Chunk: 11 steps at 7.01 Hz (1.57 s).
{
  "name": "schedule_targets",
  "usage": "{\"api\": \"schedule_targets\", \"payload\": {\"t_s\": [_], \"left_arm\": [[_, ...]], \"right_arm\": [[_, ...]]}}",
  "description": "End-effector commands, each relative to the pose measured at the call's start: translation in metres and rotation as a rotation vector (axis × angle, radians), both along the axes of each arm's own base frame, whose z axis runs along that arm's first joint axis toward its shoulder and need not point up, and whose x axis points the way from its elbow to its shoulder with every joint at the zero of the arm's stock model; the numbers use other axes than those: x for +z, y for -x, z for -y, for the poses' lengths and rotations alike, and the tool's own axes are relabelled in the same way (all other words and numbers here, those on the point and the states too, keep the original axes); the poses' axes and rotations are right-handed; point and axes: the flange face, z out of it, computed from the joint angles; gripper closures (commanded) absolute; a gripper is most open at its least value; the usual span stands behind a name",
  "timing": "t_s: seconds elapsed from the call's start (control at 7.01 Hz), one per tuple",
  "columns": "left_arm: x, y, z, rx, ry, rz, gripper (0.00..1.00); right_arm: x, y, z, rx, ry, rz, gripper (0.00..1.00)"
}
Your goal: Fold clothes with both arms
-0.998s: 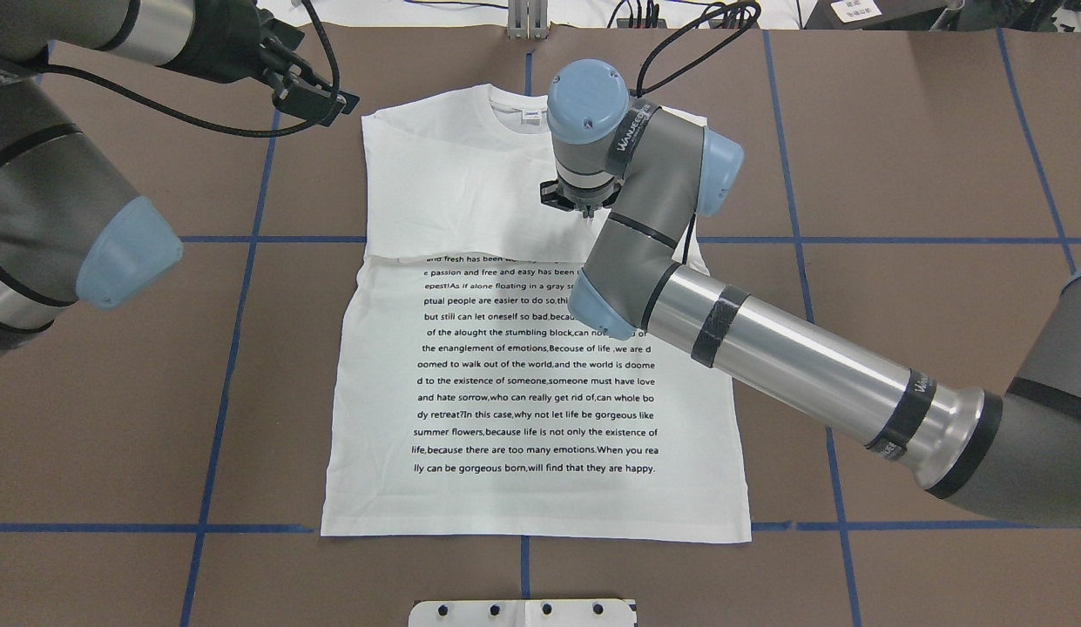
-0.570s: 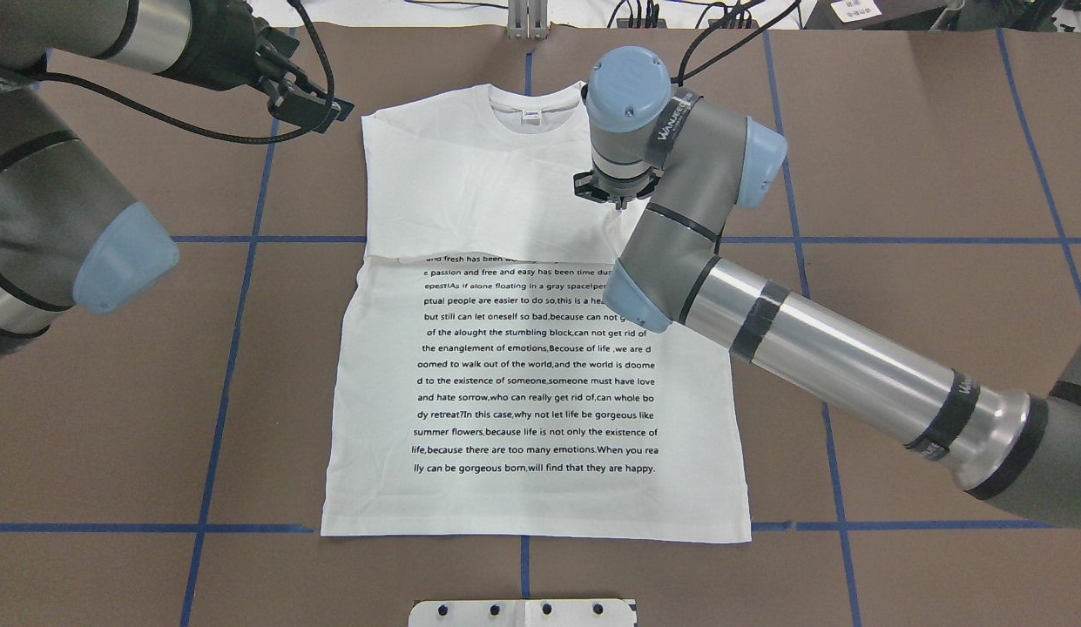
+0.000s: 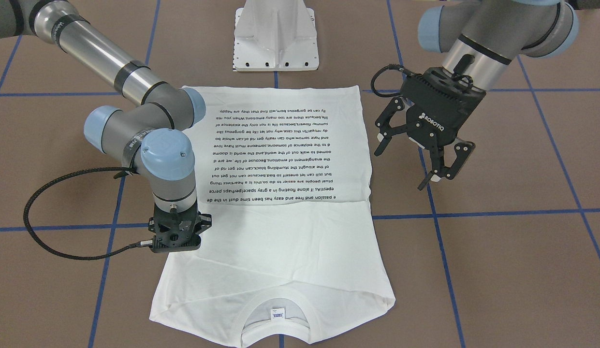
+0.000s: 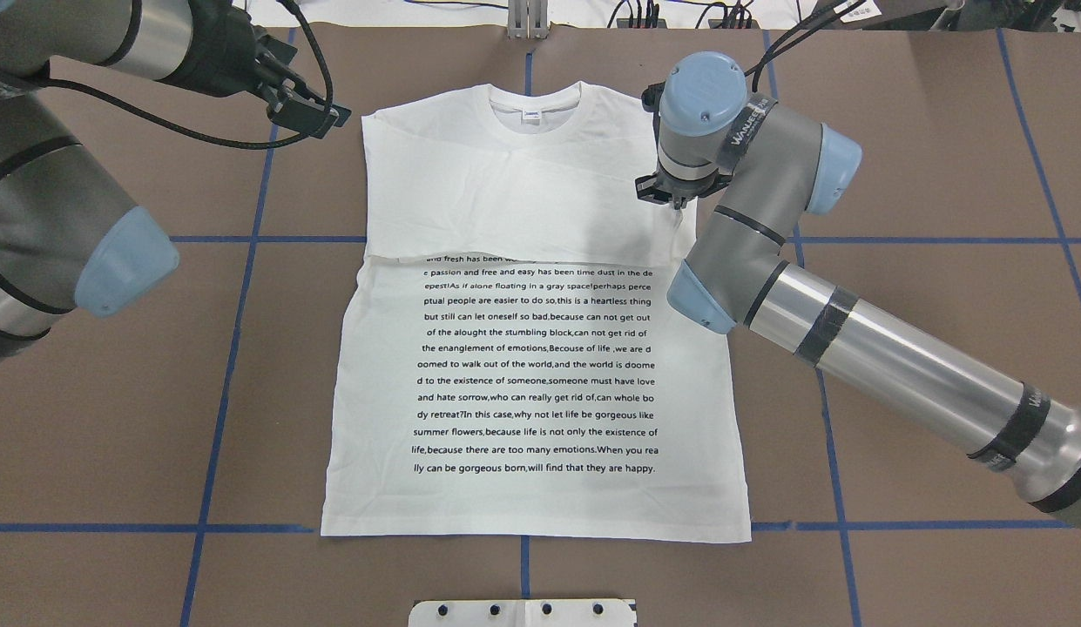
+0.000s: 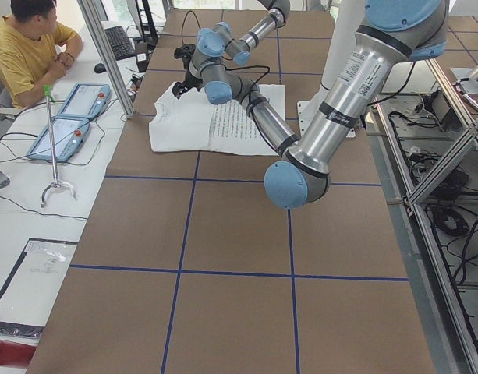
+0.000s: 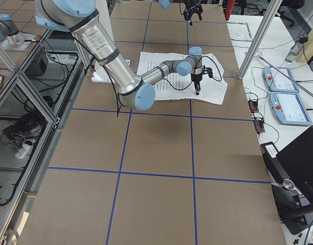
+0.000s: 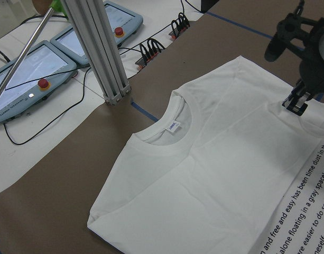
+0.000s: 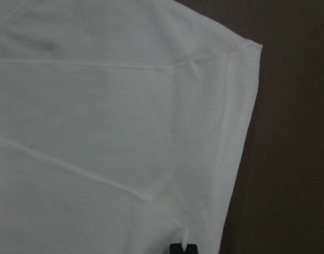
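The right gripper (image 4: pixel 675 202) has its jaws pressed together. It points straight down, and its tips are on the right edge of the T-shirt (image 4: pixel 523 392), a bit above the middle of the overhead picture. I cannot tell if any cloth is caught between them. The left gripper (image 3: pixel 408 159) has its jaws spread wide and holds nothing. It hangs in the air just off the shirt's top left corner in the overhead picture, not touching it.

I think the job is about half done. The right gripper looks like it is pressing the shirt's side flat or getting ready to take hold there. For the next fold, I think each gripper must grab one side of the shirt. Then both must move at the same speed, so the cloth does not twist or bunch.

The shirt lies flat on the brown table (image 4: pixel 897 131), in the middle of the overhead picture. It is white. The collar (image 4: pixel 533 94) and its small tag (image 4: pixel 530 114) are at the top. A plain white part lies over the first lines of black words. More lines of words run down to the bottom edge. No sleeves stick out.
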Motion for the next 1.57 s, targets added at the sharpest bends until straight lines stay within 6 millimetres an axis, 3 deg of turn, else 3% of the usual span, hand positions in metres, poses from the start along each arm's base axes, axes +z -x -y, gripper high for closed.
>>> {"api": "schedule_targets", "payload": {"t_s": [0.0,0.14,0.43,0.57,0.71,0.86,1.0,1.14,1.43], "left_arm": [[0.002,-0.001,0.001,0.002,0.005,0.001,0.0],[0.002,-0.001,0.001,0.003,0.007,0.0,0.0],[0.001,-0.004,-0.002,-0.012,0.072,-0.024,0.0],[0.015,-0.007,-0.009,-0.035,0.164,-0.051,0.0],[0.029,-0.01,-0.016,-0.059,0.262,-0.079,0.0],[0.041,-0.014,-0.038,-0.06,0.316,-0.1,0.0],[0.053,-0.016,-0.078,-0.045,0.395,-0.129,0.0],[0.066,-0.033,-0.121,-0.038,0.487,-0.149,0.0],[0.079,-0.086,-0.199,-0.07,0.663,-0.178,0.0]], "right_arm": [[0.007,-0.009,0.005,0.003,-0.013,-0.016,0.71],[0.011,-0.014,0.007,0.011,-0.013,-0.015,0.01],[-0.021,-0.047,0.019,0.043,-0.018,0.061,0.0],[-0.034,-0.07,0.01,0.031,0.023,0.152,0.0],[-0.036,-0.093,-0.02,0.066,0.053,0.215,0.0],[-0.037,-0.118,-0.073,0.066,0.039,0.269,0.0],[-0.035,-0.138,-0.146,0.085,0.055,0.318,0.0],[-0.038,-0.141,-0.203,0.106,0.084,0.348,0.0],[-0.048,-0.112,-0.29,0.131,0.09,0.371,0.0]]}}
